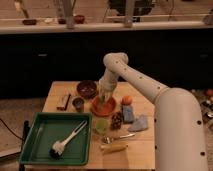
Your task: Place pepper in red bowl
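The red bowl (103,106) sits on the wooden table (135,150), near its middle. My gripper (104,96) hangs straight down over the bowl, its tip just above the bowl's inside. A small green thing, the pepper (104,93), shows between the fingers, so the gripper is shut on it. The pepper is held over the bowl and I cannot tell whether it touches the bowl.
A maroon-brown bowl (87,89) and a small dark cup (78,103) stand left of the red bowl. A green tray (37,142) with a brush (65,141) is at front left. A pale green cup (101,125), a yellow oblong item (114,147), an orange fruit (127,100) and a blue cloth (138,123) lie nearby.
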`<state>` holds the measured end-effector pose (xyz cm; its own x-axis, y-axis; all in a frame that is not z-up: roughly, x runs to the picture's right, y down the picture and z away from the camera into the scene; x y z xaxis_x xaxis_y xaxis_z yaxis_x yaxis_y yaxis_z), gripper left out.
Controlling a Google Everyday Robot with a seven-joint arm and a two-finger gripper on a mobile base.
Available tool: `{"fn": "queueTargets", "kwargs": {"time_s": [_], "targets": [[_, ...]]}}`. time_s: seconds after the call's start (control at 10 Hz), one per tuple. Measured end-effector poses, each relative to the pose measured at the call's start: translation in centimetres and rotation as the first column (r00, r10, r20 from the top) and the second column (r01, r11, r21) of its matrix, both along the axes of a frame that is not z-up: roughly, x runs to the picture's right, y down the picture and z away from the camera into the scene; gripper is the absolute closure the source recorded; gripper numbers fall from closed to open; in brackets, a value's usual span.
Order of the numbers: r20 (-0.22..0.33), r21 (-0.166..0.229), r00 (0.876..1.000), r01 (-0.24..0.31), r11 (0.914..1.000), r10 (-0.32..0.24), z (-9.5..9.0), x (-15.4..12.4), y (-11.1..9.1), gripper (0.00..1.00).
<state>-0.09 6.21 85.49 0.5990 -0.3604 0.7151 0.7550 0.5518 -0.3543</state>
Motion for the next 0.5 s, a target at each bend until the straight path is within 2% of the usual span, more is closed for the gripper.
{"fn": "queueTargets", "kwargs": {"time_s": [0.1,0.2,0.5], "targets": [[0.023,-0.032,1.000,0.019,0.9993,-0.018,0.0,0.1,0.3,1.00],[0.030,-0.043,0.999,0.020,0.9989,-0.019,0.1,0.2,0.3,1.00],[0.024,-0.055,1.000,0.006,0.9984,-0.005,0.4,1.5,0.5,1.00]]}}
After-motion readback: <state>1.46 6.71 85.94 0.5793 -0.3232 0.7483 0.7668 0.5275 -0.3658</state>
